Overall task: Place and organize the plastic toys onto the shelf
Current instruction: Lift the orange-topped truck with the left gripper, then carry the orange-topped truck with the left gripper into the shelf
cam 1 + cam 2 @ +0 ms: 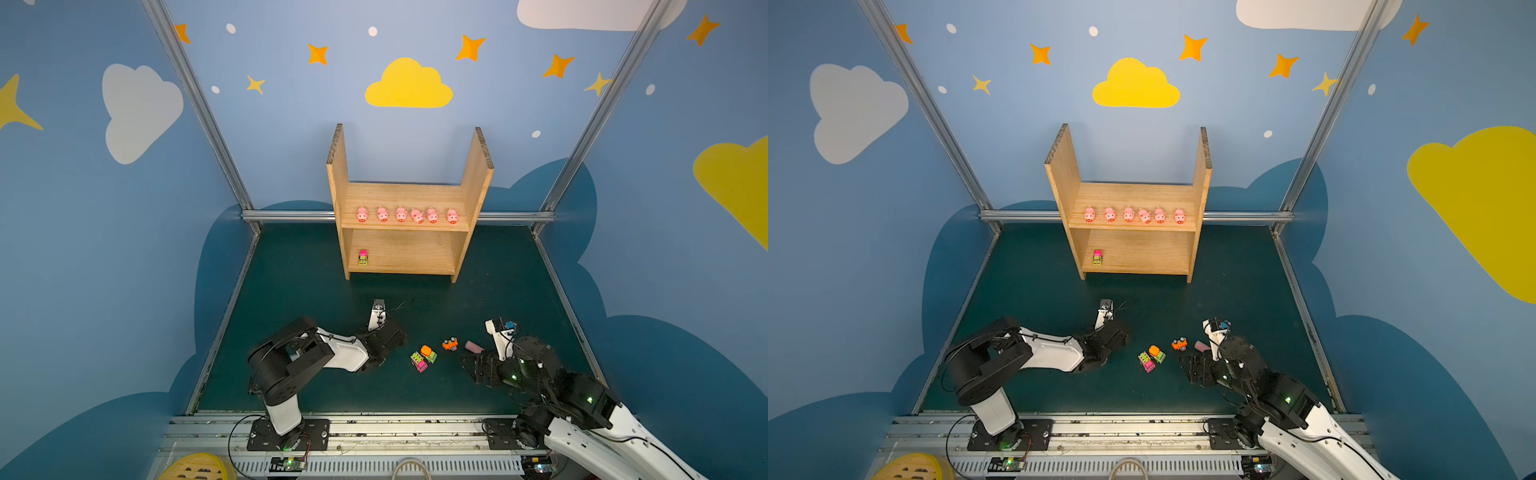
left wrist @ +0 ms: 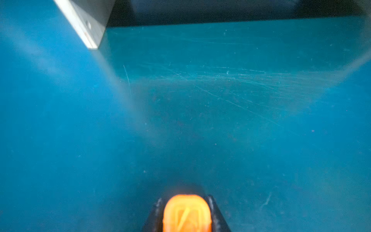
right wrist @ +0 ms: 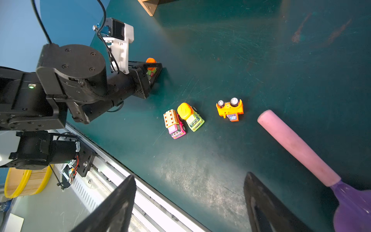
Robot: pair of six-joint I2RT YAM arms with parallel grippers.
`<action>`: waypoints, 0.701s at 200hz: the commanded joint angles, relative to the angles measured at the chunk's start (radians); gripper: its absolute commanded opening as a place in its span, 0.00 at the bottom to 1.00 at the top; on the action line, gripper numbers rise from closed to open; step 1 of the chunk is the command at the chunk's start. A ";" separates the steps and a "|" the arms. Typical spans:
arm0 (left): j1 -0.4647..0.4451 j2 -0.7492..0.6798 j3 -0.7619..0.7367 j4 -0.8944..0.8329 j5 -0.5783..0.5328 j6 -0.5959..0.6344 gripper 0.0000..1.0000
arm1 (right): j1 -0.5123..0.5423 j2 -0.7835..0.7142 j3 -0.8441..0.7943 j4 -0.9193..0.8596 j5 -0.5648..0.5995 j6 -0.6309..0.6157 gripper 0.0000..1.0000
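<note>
The pigs (image 1: 401, 214) are done: all six stand in a row along the front of the upper board of the shelf (image 1: 338, 174), snouts toward the open front. One car (image 1: 363, 257) sits at the left end of the lower board, its long axis running front to back. The step in hand looks like the pick of a second car. In the left wrist view the left gripper (image 3: 154, 69) has its jaws closed snugly on an orange-topped toy (image 2: 186, 213), low over the table (image 3: 261, 60) and well short of the shelf. How that toy faces I cannot tell, since only its rounded orange top shows between the fingers. The right gripper (image 3: 189, 175) hangs with its jaws wide apart and nothing between them, just beside the pink handle of the scoop (image 3: 295, 146). Three cars wait on the table between the two arms. The pink truck (image 3: 174, 124) and the lime mixer (image 3: 190, 117) touch side by side, their long axes nearly parallel and their faces toward the near edge. The orange car (image 3: 229, 109) lies apart from them on its side. The next move likely calls for a lift, then a low, level reach under the upper board to set the toy beside the car already there, lined up the same way. The overturned car will probably need righting when its turn comes.
</note>
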 commanded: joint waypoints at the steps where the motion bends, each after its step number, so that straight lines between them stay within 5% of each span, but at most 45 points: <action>1: -0.002 -0.036 -0.001 -0.055 -0.021 0.000 0.25 | -0.006 0.007 0.021 -0.016 0.014 -0.004 0.83; 75: 0.017 -0.108 0.105 -0.159 -0.041 0.085 0.20 | -0.006 0.012 0.036 -0.016 0.019 -0.011 0.83; 140: 0.164 -0.077 0.294 -0.124 0.048 0.198 0.22 | -0.009 0.027 0.070 -0.017 0.056 -0.024 0.83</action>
